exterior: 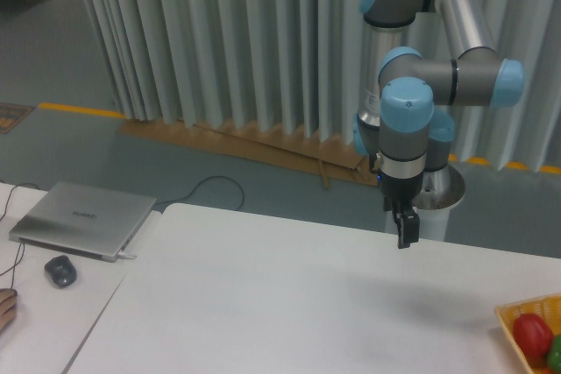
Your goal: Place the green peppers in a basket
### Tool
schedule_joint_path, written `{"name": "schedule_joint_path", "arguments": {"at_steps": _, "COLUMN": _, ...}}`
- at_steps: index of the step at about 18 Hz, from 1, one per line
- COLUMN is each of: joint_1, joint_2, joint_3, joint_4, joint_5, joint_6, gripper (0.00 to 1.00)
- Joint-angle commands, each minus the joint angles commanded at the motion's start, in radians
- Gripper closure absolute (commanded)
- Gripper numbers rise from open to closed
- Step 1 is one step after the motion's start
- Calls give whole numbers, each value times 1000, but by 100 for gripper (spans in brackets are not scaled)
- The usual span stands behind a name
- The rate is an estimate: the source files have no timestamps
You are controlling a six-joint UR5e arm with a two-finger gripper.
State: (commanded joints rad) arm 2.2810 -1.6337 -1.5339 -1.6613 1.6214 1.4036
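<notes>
Fingers [406,236] of the grey-and-blue arm hang together, empty, above the white bench [289,304]; glossy green pepper [555,354] lies in the orange-yellow basket [515,317], beside a red pepper [532,336].

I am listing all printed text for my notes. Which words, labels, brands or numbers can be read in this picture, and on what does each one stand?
No text can be read with certainty.
Closed silver laptop: a small mark on the middle of its lid, too blurred to read.
Robot arm, claw, computer mouse, basket: no visible writing.
</notes>
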Motion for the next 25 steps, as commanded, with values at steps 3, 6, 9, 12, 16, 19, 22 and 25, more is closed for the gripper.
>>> {"name": "schedule_joint_path", "arguments": {"at_steps": 3, "joint_1": 6, "joint_2": -2, "joint_3": -2, "joint_4": 32, "joint_5": -6, "joint_6": 21, "gripper": 0}}
{"name": "schedule_joint_path", "arguments": {"at_steps": 6, "joint_1": 6, "joint_2": -3, "joint_3": -9, "joint_4": 57, "joint_5": -23, "joint_6": 0, "gripper": 0}}
{"name": "schedule_joint_path", "arguments": {"at_steps": 9, "joint_1": 20, "joint_2": 2, "joint_3": -32, "joint_4": 100, "joint_5": -101, "joint_6": -26, "gripper": 0}}
{"name": "schedule_joint_path", "arguments": {"at_steps": 12, "joint_1": 17, "joint_2": 2, "joint_3": -38, "joint_4": 149, "joint_5": -123, "joint_6": -121, "gripper": 0}}
{"name": "schedule_joint_path", "arguments": {"at_steps": 16, "joint_1": 21, "joint_2": -2, "joint_3": -35, "joint_4": 158, "joint_5": -120, "joint_6": -153, "gripper": 0}}
{"name": "schedule_joint_path", "arguments": {"at_steps": 19, "joint_1": 20, "joint_2": -3, "joint_3": -35, "joint_4": 163, "joint_5": -115, "joint_6": -147, "gripper": 0}}
{"name": "schedule_joint_path", "arguments": {"at_steps": 22, "joint_1": 20, "joint_2": -3, "joint_3": -38, "joint_4": 161, "joint_5": -114, "joint_6": -127, "gripper": 0}}
{"name": "schedule_joint_path", "arguments": {"at_steps": 25, "joint_1": 18, "joint_2": -6, "joint_3": -40, "joint_4": 158, "joint_5": -69, "joint_6": -84, "gripper": 0}}
